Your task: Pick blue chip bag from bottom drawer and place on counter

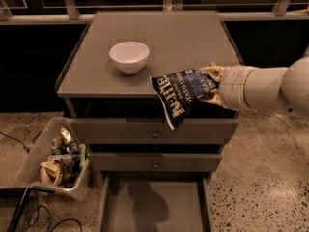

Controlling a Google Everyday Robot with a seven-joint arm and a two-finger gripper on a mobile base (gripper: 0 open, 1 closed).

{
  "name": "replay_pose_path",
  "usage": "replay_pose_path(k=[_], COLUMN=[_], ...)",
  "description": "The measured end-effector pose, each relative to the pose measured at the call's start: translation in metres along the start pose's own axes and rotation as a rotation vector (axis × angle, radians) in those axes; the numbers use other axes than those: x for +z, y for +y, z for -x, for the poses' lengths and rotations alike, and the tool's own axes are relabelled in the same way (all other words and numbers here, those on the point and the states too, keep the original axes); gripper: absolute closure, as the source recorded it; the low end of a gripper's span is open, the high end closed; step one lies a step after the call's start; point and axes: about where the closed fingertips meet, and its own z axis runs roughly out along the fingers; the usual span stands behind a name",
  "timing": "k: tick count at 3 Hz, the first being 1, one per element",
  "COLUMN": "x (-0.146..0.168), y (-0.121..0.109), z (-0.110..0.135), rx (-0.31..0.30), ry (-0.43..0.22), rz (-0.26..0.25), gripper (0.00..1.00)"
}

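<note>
gripper (208,84): just one, reaching in from the right at the counter's front edge, fingers clamped on the bag's right end
blue chip bag (179,94): one, held up, its lower corner dangling over the front edge
counter (183,37): one white bowl (129,56) on it, left of the bag
drawers: three; two knobbed drawers (120,129), plus the bottom drawer (154,207) pulled out
plastic bin (34,151): one, on the floor at left, holding cans and wrappers

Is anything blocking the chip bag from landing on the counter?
Nothing visible blocks it. The tool, at the front right edge of the counter, grips the blue chip bag. The white bowl sits apart to the left, leaving bare counter nearby.
</note>
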Motion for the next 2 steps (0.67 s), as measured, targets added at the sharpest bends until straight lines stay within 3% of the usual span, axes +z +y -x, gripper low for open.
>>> replay_pose_path(k=[2], x=[0.026], y=[-0.036], z=[0.002], rx=[0.077], ry=[0.029], rz=[-0.123], gripper=[1.0])
